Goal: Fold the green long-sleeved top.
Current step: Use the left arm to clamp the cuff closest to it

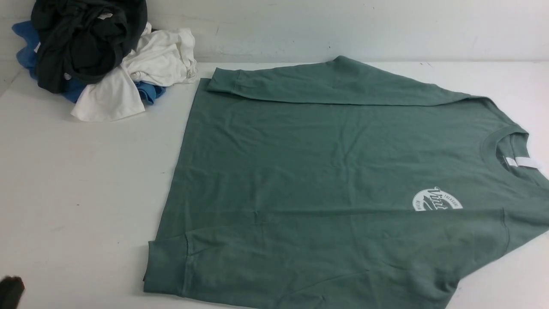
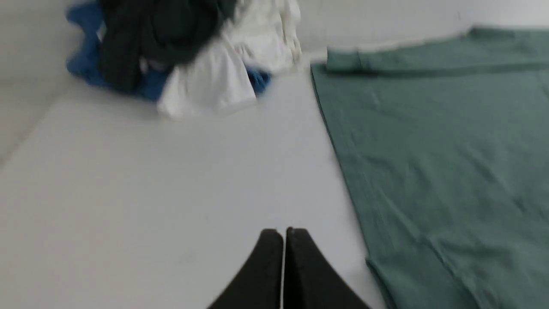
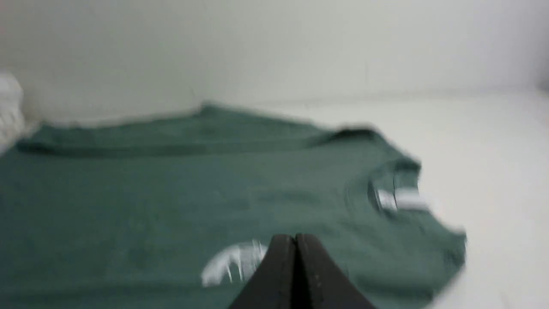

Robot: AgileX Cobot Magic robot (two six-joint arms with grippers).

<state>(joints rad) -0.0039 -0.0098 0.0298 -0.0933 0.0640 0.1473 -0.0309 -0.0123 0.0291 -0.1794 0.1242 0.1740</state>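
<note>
The green long-sleeved top (image 1: 326,171) lies flat on the white table, neck to the right, hem to the left. Both sleeves are folded in over the body: one along the far edge (image 1: 326,83), one along the near edge (image 1: 266,266). The white chest logo (image 1: 436,200) and white neck label (image 1: 521,162) show. My left gripper (image 2: 283,231) is shut and empty above bare table, left of the top's hem (image 2: 343,141); only a dark tip (image 1: 10,289) shows in the front view. My right gripper (image 3: 295,237) is shut and empty, out of the front view.
A pile of black (image 1: 85,38), white (image 1: 146,68) and blue (image 1: 25,47) garments sits at the far left corner of the table against the wall. The pile also shows in the left wrist view (image 2: 180,47). The white wall (image 1: 343,25) runs along the table's far edge.
</note>
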